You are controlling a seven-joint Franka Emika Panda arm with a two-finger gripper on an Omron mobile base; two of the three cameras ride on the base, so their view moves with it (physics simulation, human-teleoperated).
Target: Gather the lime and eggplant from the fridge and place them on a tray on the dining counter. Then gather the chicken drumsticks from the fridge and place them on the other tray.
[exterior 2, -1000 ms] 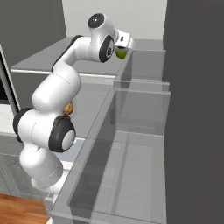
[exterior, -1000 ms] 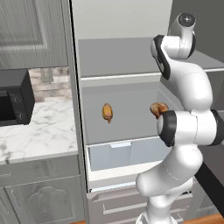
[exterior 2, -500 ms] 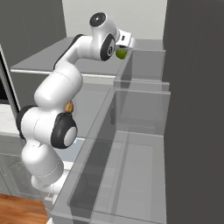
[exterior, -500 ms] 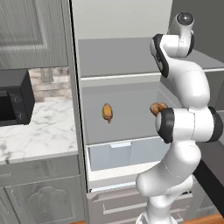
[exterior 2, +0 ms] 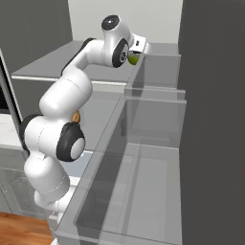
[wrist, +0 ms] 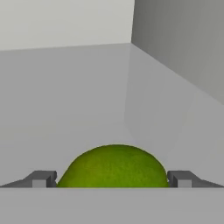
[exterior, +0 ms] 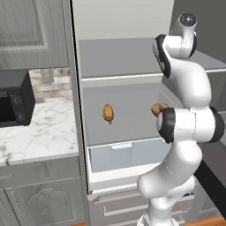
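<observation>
On the fridge's upper shelf (wrist: 65, 100) lies the green lime (wrist: 113, 166), right in front of the hand. My gripper (wrist: 111, 180) is open, with one dark fingertip (wrist: 41, 178) on each side of the lime and a thin gap to it. From the right base view, the lime (exterior 2: 133, 59) peeks out just under the hand (exterior 2: 139, 45) at the shelf's right end. Two brown chicken drumsticks (exterior: 108, 113) (exterior: 157, 109) rest on the shelf below. The eggplant and the trays are out of view.
The fridge's side wall (wrist: 183, 48) stands close on the right of the lime. The open door's clear bins (exterior 2: 153, 143) run along the arm's right. A marble counter (exterior: 39, 132) with a black microwave (exterior: 13, 103) lies left of the fridge. A drawer (exterior: 128, 154) sits under the lower shelf.
</observation>
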